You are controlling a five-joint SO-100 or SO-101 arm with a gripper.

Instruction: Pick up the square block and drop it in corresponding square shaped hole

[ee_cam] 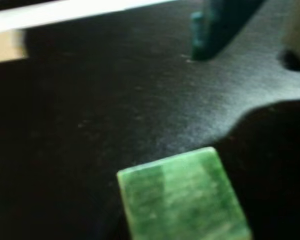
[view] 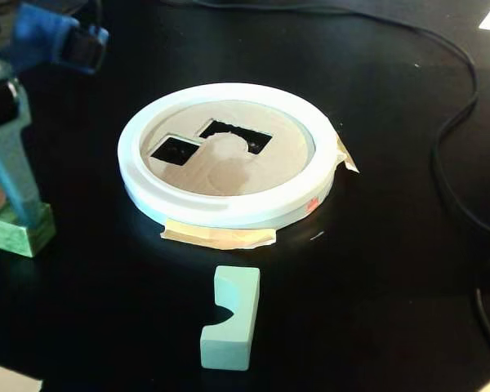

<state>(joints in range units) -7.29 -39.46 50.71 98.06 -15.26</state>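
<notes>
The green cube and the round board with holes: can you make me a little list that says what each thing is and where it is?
square block: small green cube on the black table, far left in the fixed view
gripper: down at the cube, one teal finger on its top; wide open
white rim: ring around a tan cardboard disc, middle of the table
square shaped hole: dark, empty, left side of the disc
bigger hole: right of the square one, with a rounded bite
mint block: notched, lying in front of the ring
cable: on the right
</notes>
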